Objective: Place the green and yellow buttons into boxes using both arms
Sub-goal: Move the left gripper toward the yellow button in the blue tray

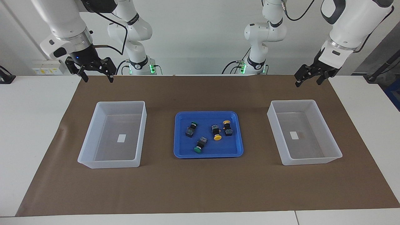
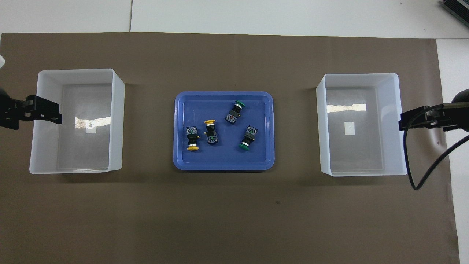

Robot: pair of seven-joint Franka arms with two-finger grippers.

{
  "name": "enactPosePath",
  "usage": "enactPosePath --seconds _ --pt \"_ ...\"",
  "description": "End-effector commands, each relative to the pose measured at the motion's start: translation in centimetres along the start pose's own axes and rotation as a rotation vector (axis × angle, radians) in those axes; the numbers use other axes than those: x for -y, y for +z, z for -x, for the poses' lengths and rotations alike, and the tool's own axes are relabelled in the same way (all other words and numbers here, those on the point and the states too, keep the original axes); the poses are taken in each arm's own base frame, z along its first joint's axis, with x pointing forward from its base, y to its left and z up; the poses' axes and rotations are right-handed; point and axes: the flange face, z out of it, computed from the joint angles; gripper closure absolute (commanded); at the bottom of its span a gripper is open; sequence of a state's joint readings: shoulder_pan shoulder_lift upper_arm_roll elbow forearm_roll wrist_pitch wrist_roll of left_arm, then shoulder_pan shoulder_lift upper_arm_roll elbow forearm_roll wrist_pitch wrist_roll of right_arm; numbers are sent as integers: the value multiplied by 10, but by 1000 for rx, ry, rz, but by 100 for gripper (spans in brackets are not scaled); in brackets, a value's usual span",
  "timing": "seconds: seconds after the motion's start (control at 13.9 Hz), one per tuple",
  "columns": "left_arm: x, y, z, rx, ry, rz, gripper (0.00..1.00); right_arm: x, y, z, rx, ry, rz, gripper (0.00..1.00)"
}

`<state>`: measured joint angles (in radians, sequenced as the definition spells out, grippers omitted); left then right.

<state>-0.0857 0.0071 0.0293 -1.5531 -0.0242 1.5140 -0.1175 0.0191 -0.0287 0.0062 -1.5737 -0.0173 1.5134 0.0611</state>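
Four buttons [image 1: 208, 134] lie crowded in the blue tray [image 1: 208, 153], between and below the raised, spread, empty left gripper [image 1: 307, 80] and right gripper [image 1: 97, 77], so fingers may knock neighbouring yellow ones.

Four buttons [image 1: 210, 133] lie in the blue tray [image 1: 181, 150] between two empty boxes [image 1: 93, 150], while the left gripper [image 1: 309, 79] and right gripper [image 1: 97, 76] hang open above the mat's edge.
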Motion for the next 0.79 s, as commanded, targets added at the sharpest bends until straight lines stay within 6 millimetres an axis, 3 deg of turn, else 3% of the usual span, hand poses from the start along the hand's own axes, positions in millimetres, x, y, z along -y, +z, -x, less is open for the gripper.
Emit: enactPosePath --seconds 0.0,0.43,0.72 --pt "2 -2 8 -8 10 -12 0 -5 -3 6 8 -17 5 0" --pt "-3 9 15 14 28 -14 0 -4 -5 7 -4 -19 -5 0" --pt "-70 45 36 -50 64 -7 0 -3 -1 10 5 -22 -6 0"
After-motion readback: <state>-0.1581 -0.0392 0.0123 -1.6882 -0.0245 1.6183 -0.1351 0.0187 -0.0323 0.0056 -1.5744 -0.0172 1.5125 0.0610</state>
